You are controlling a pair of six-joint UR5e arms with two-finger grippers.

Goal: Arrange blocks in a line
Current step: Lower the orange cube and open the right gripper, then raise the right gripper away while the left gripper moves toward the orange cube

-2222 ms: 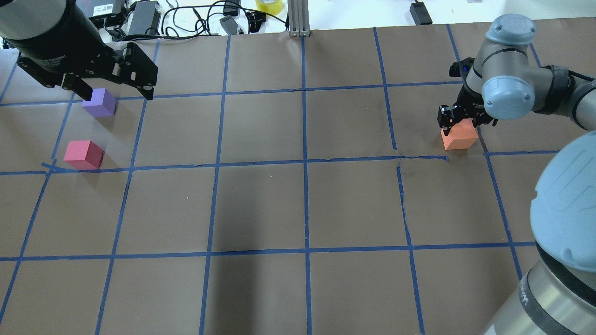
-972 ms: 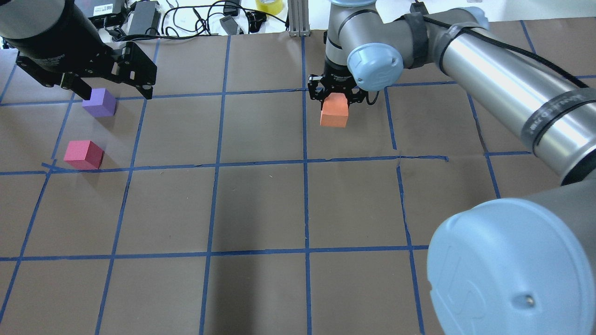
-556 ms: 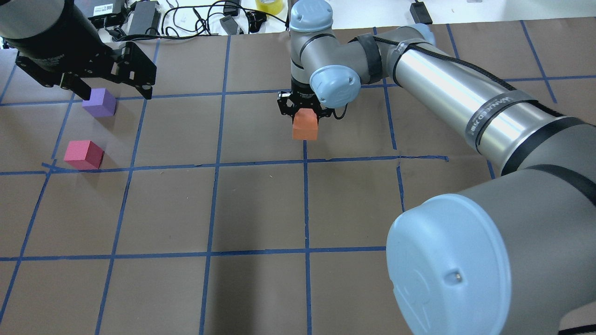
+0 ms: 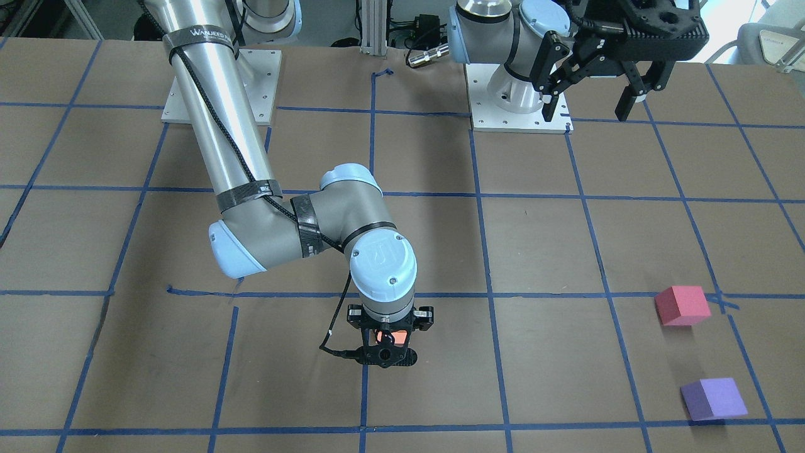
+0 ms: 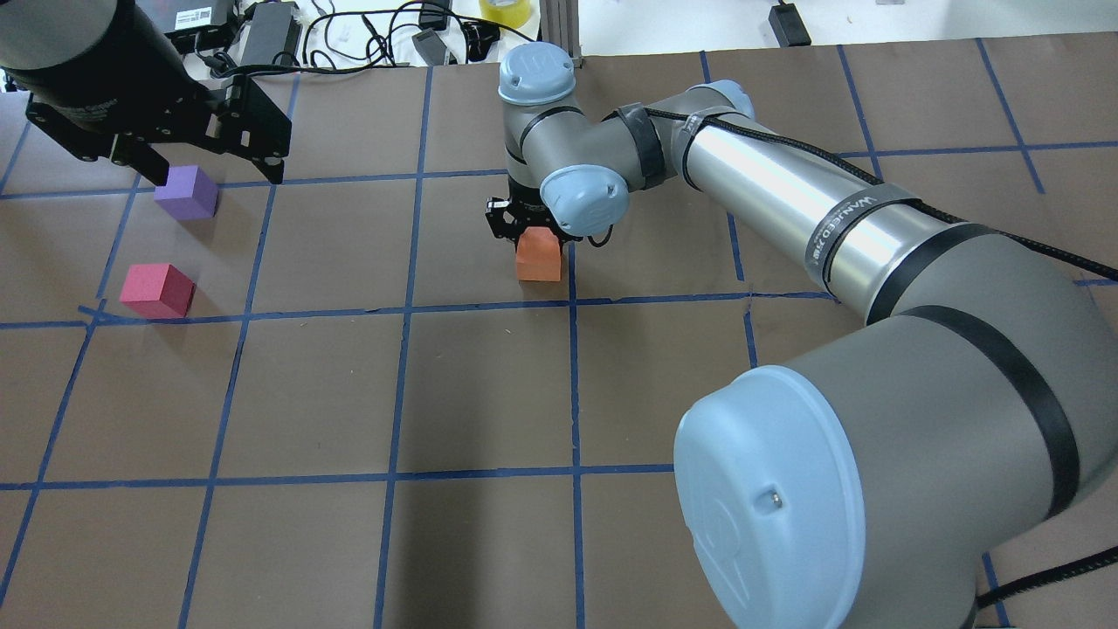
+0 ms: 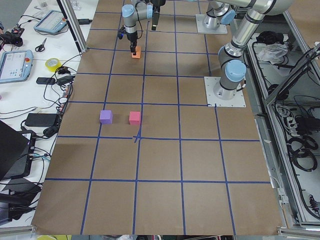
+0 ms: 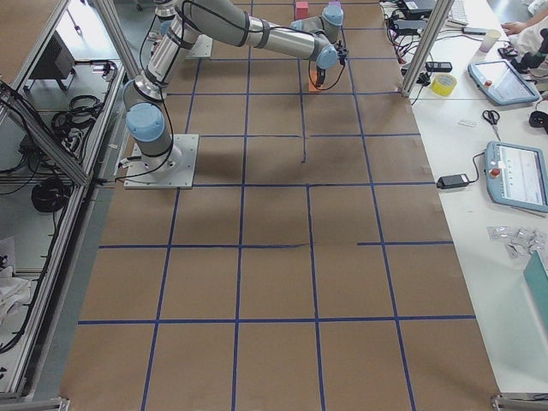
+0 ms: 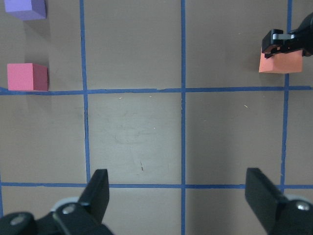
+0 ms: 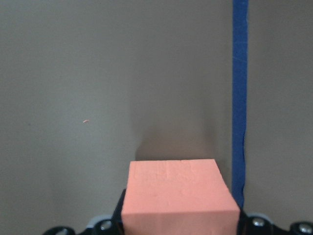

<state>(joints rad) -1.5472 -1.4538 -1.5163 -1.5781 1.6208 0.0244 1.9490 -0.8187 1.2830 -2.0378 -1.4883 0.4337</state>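
— Orange block: where is it?
— Mid-table, pinched by the right gripper. Pink block and purple block lie at its nine o'clock, nearer the left gripper, spread wide.

From high behind, we look forward and down on the right claw. From across the table we look back the opposite way, steeply down, with that claw below centre. Two far end cameras look along the table, the claw small near their top edges. Our right wrist camera sits close over the orange block in that claw. The left wrist camera, higher, shares this block with the overhead view, up-right of the left claw.
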